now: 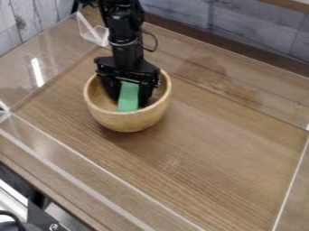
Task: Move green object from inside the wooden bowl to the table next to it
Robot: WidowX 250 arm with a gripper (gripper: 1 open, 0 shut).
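Note:
The wooden bowl [126, 113] sits on the table [211, 135] left of centre. Inside it the green object [126, 96] leans tilted, its upper end up between my fingers. My black gripper [128, 83] points straight down into the bowl. It is open, with one finger on each side of the green object's upper end. I cannot tell whether the fingers touch it. The block's top end is hidden behind the gripper body.
Low clear acrylic walls [36, 72] run around the table's edges. Bare wood-grain surface lies to the right [229, 117] and in front of the bowl. The arm [118, 23] rises toward the back left.

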